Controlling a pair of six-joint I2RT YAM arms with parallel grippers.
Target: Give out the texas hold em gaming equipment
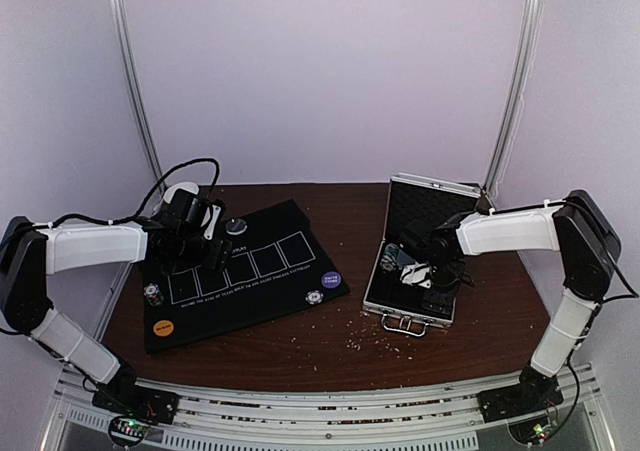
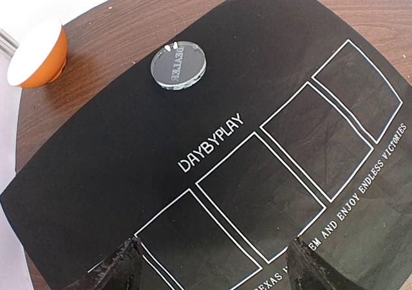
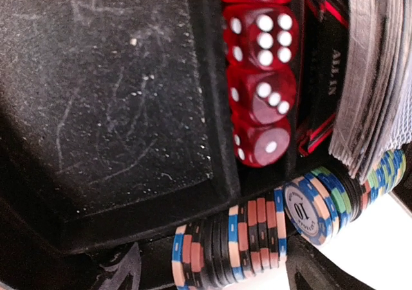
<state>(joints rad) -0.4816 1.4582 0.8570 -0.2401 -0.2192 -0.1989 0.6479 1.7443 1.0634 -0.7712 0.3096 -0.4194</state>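
Our right gripper (image 3: 212, 274) stands wide astride the chips (image 3: 241, 235) in the case (image 3: 116, 110), gripping nothing yet. Closing off-centre, we fear, could spill the row. The left gripper (image 2: 212, 271) hangs open, empty, over the mat (image 2: 129, 193).

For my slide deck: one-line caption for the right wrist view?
The open right gripper poised above red dice, poker chips and cards in the case.

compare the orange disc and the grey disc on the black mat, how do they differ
Colour: the orange disc is solid orange; the grey disc looks translucent grey.
Place: the orange disc sits at the near left corner of the mat; the grey disc lies by its far edge, near the bowl.
Shared: both are round and lie flat.
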